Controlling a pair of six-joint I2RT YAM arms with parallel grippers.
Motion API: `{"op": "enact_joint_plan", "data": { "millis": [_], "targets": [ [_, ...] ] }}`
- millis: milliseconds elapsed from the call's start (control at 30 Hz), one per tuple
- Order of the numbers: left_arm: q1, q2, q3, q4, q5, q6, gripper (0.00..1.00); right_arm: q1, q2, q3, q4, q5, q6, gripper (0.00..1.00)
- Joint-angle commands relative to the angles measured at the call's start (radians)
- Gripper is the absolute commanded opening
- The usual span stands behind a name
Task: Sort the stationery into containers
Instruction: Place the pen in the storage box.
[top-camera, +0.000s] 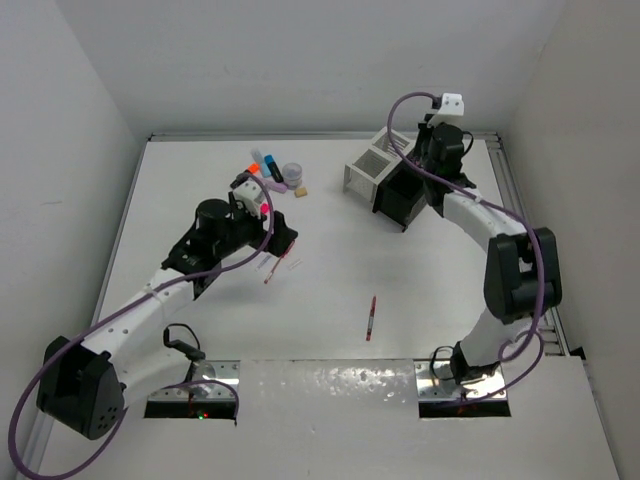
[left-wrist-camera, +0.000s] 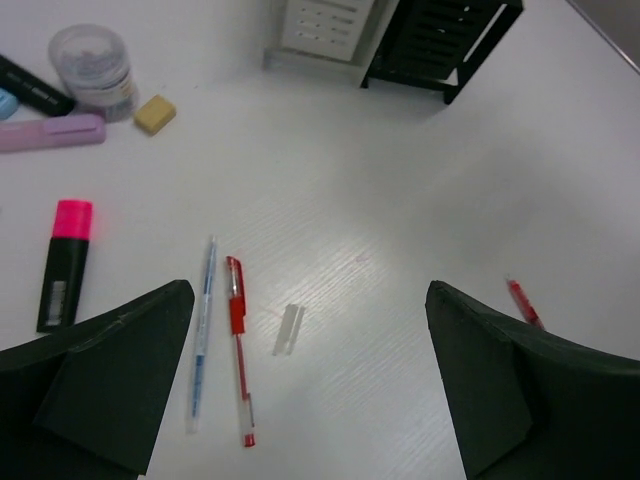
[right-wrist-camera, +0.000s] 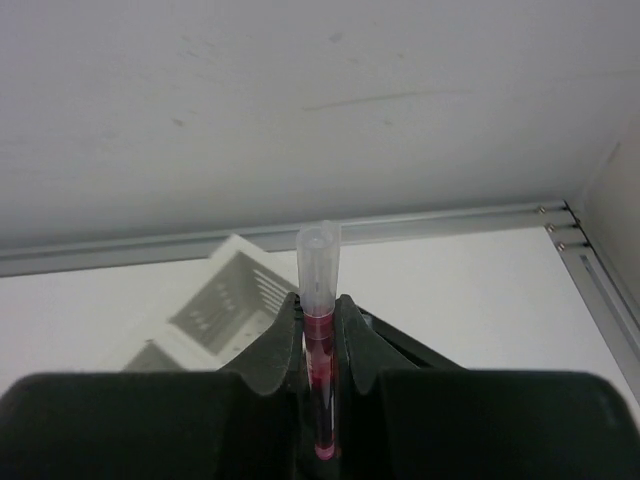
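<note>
a: how does your left gripper (left-wrist-camera: 308, 292) stand?
b: it is spread wide, and its two dark fingers (left-wrist-camera: 120, 370) frame the bottom corners of the wrist view. it hangs over the table (left-wrist-camera: 400, 170), above a clear pen (left-wrist-camera: 203, 330) and a red pen (left-wrist-camera: 237, 345) that lie side by side, close but apart. a small clear piece (left-wrist-camera: 288, 328) lies just right of them.
a: what else lies near it?
b: on your left is a black-bodied highlighter (left-wrist-camera: 65, 265) with a pink cap. farther back are a pale pink highlighter (left-wrist-camera: 50, 132), a small clear jar and a tan eraser (left-wrist-camera: 155, 113) just beside the jar. a second red pen (top-camera: 371, 318) lies alone mid-table, well apart from that group.
a: and your right gripper (right-wrist-camera: 320, 310)?
b: it is pinching a thin pen with red ink (right-wrist-camera: 320, 262). the pen stands upright between the pads, and its clear end pokes out above them. in the top view the gripper sits at the far side of the black box (top-camera: 405, 200). i cannot tell whether the pen's lower end is inside the box.
a: where are the boxes?
b: the white box (top-camera: 368, 170) touches the black one on its left, at the far right of your table.
</note>
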Motion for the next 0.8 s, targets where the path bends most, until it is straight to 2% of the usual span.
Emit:
{"op": "enact_joint_plan", "data": {
  "millis": [0, 300, 433, 767],
  "targets": [
    [0.043, 0.002, 0.023, -0.022, -0.041, -0.01, 1.0, -0.054, 0.078, 0.063, 0.073, 0.034, 0.012, 0.0],
    [0.098, 0.057, 0.028, -0.03, -0.024, -0.017, 1.0, -0.107, 0.221, 0.053, 0.188, -0.027, 0.029, 0.0],
    [0.106, 0.077, 0.026, -0.024, -0.016, -0.007, 1.0, -0.096, 0.239, -0.051, 0.274, -0.042, 0.051, 0.0],
    [0.118, 0.082, 0.012, 0.008, -0.008, 0.017, 1.0, -0.096, 0.25, -0.125, 0.259, -0.033, 0.08, 0.0]
  ]
}}
